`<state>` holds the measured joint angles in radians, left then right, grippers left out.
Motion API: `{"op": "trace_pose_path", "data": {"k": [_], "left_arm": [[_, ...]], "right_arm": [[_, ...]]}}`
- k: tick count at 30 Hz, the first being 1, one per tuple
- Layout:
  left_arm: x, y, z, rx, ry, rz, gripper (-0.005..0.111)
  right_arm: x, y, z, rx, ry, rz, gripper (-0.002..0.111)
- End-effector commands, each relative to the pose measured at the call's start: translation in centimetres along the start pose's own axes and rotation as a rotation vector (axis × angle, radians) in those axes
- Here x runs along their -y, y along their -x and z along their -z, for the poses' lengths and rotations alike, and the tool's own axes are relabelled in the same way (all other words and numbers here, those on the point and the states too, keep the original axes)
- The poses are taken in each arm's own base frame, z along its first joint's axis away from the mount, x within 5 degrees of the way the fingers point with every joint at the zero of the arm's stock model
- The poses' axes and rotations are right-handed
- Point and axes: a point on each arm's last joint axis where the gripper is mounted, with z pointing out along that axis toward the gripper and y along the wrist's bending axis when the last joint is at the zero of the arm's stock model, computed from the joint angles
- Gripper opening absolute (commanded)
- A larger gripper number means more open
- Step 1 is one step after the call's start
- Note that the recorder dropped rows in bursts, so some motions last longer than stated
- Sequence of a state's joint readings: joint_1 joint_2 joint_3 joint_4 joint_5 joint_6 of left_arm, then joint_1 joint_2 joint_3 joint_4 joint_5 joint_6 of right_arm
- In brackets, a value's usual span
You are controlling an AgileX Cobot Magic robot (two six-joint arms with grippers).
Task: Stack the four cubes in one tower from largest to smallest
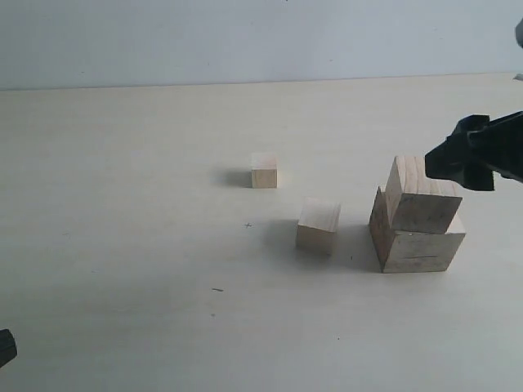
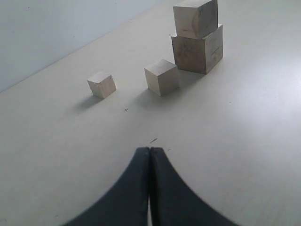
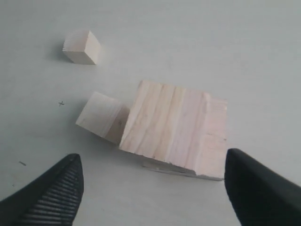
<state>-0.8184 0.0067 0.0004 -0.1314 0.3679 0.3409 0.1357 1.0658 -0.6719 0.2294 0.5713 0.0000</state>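
Note:
Two of the four cubes form a short stack at the right: the largest cube (image 1: 413,242) (image 2: 197,52) on the table and the second-largest (image 1: 422,198) (image 2: 195,18) (image 3: 164,122) on it, turned a little askew. The third cube (image 1: 319,226) (image 2: 162,77) (image 3: 101,117) rests left of the stack. The smallest cube (image 1: 264,171) (image 2: 101,84) (image 3: 82,47) lies farther back and left. My right gripper (image 1: 449,159) (image 3: 153,155) hovers open just above and right of the stack, holding nothing. My left gripper (image 2: 150,149) is shut and empty, low at the near left corner (image 1: 5,347).
The pale table (image 1: 147,269) carries only the cubes and a few small dark marks (image 1: 217,289). A light wall (image 1: 245,33) runs along the table's far edge.

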Motion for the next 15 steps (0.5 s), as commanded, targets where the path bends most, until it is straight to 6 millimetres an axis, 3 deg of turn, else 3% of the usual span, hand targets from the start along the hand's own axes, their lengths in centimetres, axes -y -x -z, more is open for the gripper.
{"op": "trace_pose_path", "data": {"k": [1, 7, 15], "left_arm": [[0.0, 0.1, 0.1, 0.013, 0.004, 0.007, 0.000], [0.0, 0.1, 0.1, 0.013, 0.004, 0.007, 0.000], [0.0, 0.1, 0.1, 0.013, 0.004, 0.007, 0.000]], "right_arm": [[-1.0, 0.2, -1.6, 0.012, 0.024, 0.041, 0.078], [-0.5, 0.1, -4.1, -0.053, -0.035, 0.052, 0.078], [-0.5, 1.1, -4.2, -0.036, -0.066, 0.077, 0.078]]}}
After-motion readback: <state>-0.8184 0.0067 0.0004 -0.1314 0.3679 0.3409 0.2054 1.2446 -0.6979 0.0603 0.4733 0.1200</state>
